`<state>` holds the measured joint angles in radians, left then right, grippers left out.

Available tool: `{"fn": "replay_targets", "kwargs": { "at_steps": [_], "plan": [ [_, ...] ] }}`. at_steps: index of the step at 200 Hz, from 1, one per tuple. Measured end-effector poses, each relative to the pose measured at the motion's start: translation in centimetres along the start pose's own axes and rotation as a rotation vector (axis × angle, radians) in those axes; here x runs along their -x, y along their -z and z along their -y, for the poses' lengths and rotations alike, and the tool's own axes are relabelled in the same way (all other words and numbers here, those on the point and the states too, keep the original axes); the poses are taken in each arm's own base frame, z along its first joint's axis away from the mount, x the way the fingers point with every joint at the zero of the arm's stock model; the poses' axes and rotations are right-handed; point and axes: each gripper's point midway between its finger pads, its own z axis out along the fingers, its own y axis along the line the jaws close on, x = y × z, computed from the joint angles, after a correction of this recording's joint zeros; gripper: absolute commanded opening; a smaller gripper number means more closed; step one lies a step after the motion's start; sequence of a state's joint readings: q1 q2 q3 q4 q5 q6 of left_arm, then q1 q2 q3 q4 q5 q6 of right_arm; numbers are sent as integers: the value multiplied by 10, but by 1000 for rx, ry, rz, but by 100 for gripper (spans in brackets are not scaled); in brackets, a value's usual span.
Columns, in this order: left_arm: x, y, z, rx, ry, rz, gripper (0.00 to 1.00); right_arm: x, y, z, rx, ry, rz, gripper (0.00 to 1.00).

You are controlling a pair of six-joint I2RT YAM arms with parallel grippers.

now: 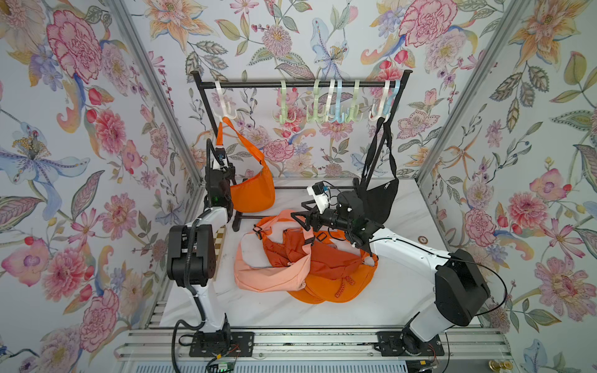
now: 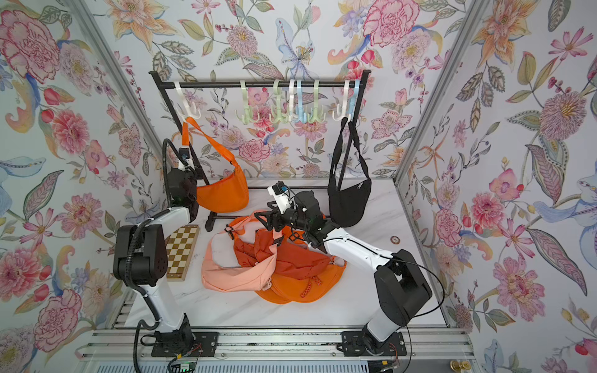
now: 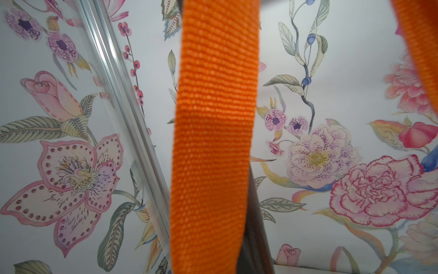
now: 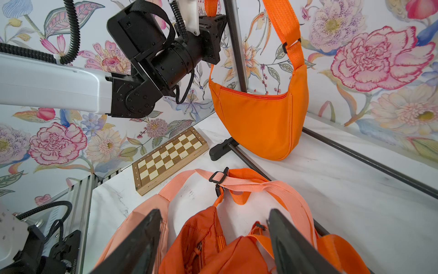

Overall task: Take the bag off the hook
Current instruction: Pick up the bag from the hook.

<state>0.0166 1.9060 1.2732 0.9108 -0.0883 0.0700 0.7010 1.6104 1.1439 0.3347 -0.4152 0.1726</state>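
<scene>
Orange bag hangs by its strap from the white hook.

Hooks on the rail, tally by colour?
white hooks: 3
green hooks: 3
blue hooks: 2
Total: 8

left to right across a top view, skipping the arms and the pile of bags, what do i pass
chessboard → hanging orange bag → black bag → small round disc
</scene>
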Motion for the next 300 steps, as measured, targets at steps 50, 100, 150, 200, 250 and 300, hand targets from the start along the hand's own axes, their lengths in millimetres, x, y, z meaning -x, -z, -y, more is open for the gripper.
{"fn": "replay_targets", "kwargs": {
  "at_steps": [50,100,150,200,250,300],
  "plan": [
    [14,23,10,-49,13,18,0,0,0,0,0,0,0,73],
    [44,43,31,-126,50,66,0,1,2,7,-13,-3,2,73],
    [70,58,84,-249,76,95,0,1,7,21,-24,-17,-7,73],
    [114,59,145,-380,105,150,0,24,-11,72,-13,-19,43,72],
    [150,55,202,-492,125,188,0,44,-29,108,15,-19,97,72],
    [168,60,269,-611,136,193,0,57,-17,123,20,-17,139,72]
  ]
}}
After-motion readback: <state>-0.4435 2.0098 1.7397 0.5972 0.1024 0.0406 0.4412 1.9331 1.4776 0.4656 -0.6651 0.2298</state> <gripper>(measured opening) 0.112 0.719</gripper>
